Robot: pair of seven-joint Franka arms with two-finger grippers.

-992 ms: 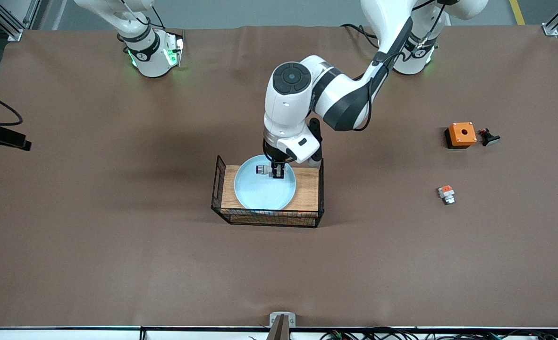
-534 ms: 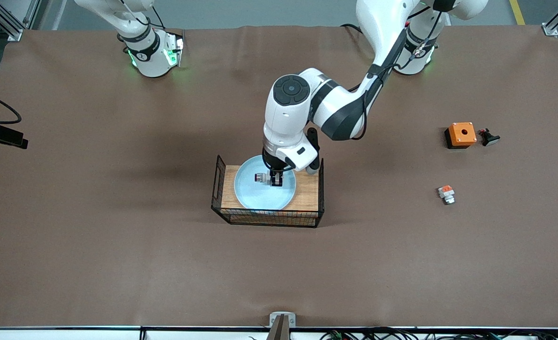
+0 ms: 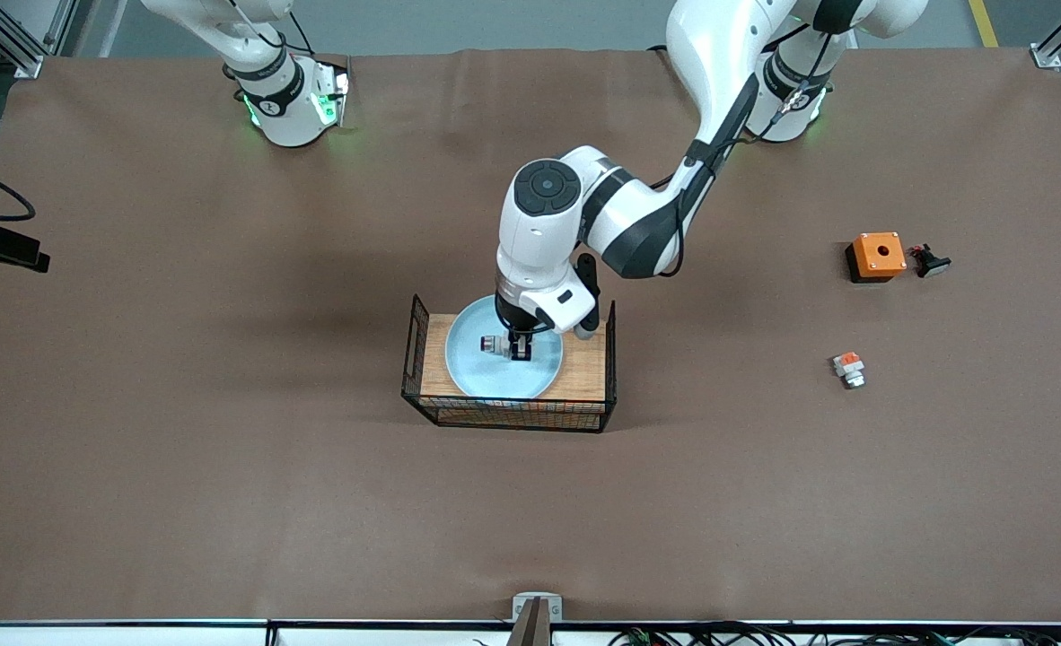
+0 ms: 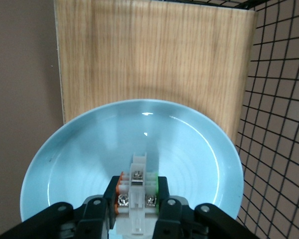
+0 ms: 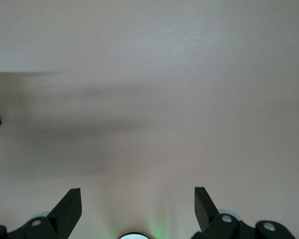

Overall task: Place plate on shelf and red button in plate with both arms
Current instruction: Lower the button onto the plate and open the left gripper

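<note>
The pale blue plate (image 3: 505, 379) lies on the wooden floor of a black wire basket (image 3: 512, 415) at mid-table. My left gripper (image 3: 521, 349) is low over the middle of the plate and shut on the red button (image 3: 494, 344), a small white-grey piece held on its side. In the left wrist view the red button (image 4: 138, 181) sits between the black fingers (image 4: 105, 201) of the left gripper (image 4: 138, 200), with the plate (image 4: 84, 149) right under it. I cannot tell whether the button touches the plate. My right gripper (image 5: 136, 195) is open and empty over bare brown table.
The basket's wire walls (image 4: 274, 124) stand close beside the plate. Toward the left arm's end of the table lie an orange square box (image 3: 876, 255), a small black part (image 3: 930, 262) beside it, and a tiny white piece with an orange-red block (image 3: 848, 368).
My left gripper has come down with the red button, over the plate's middle. The right arm's view gives no earlier frame.
</note>
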